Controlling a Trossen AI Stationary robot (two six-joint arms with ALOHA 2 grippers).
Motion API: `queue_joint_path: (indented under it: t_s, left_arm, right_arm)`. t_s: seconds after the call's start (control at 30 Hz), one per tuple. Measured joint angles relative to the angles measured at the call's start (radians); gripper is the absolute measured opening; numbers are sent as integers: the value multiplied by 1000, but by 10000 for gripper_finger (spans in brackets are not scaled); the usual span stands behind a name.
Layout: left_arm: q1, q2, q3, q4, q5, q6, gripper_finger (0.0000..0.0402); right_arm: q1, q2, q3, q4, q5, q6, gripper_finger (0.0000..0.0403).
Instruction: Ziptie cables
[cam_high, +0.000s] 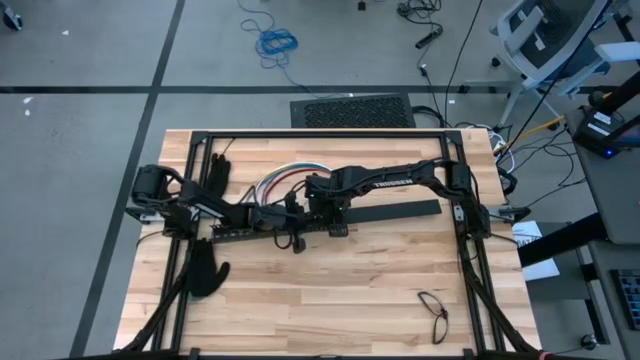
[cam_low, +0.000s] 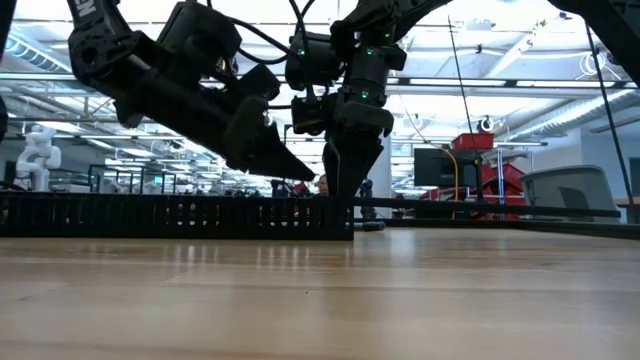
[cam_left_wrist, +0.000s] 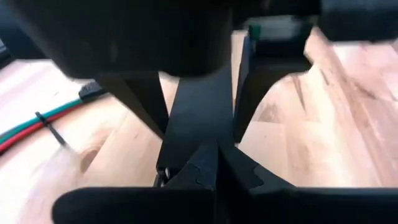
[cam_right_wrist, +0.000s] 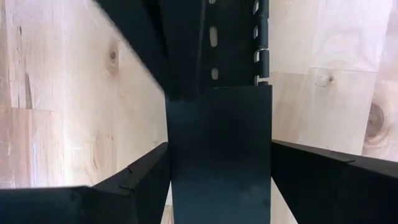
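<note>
Both grippers meet at slotted black bar (cam_high: 275, 228), surface (cam_high: 330, 300) centre. Left gripper (cam_left_wrist: 211, 163) pinched together; right gripper (cam_right_wrist: 219, 163) straddles bar, fingers apart. Cables (cam_high: 285, 179) at 12 o'clock, 1 ziptie (cam_left_wrist: 51, 128) visibly on; more apparently remain.

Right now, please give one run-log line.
left claw: shut | right claw: astride black bar | cables: behind, loose
</note>
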Motion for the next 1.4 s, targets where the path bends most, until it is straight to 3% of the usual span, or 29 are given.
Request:
queue_joint_path:
  t_s: [0.27, 0.47, 1.4]
  left_arm:
    - [0, 69, 0, 84, -3, 0, 2]
    - [0, 70, 0, 98, -72, 0, 1]
    - [0, 103, 1, 59, -44, -26, 0]
  right_arm:
    - [0, 0, 0, 0, 1, 4, 245]
    - [0, 0, 0, 1, 0, 4, 245]
    - [0, 0, 0, 0, 2, 1, 244]
